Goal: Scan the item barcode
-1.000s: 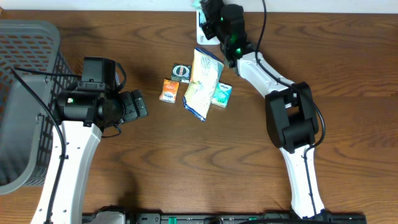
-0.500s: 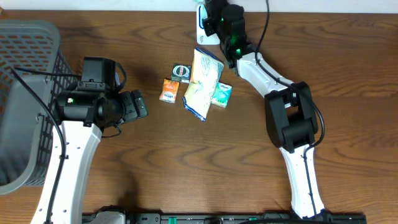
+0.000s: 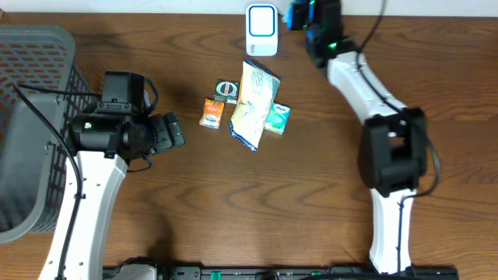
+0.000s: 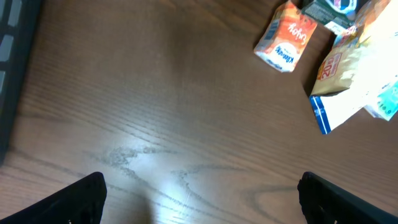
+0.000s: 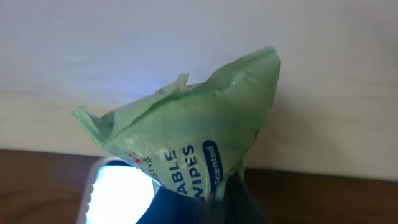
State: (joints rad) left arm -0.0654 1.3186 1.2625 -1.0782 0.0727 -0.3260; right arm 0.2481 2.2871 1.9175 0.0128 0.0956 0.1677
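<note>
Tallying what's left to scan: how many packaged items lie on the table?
4, clustered together: orange packet leftmost, small dark pack beside it, large snack bag centre, teal packet rightmost. More may hide under the bag.

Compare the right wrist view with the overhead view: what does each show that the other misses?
Only the right wrist view: the crumpled green plastic wipes pack with readable lettering, against a pale wall. Only the overhead: the grey mesh basket, the open left end effector, and the small orange carton beside the large yellow-and-white bag. Both: the white rectangular scanner.
</note>
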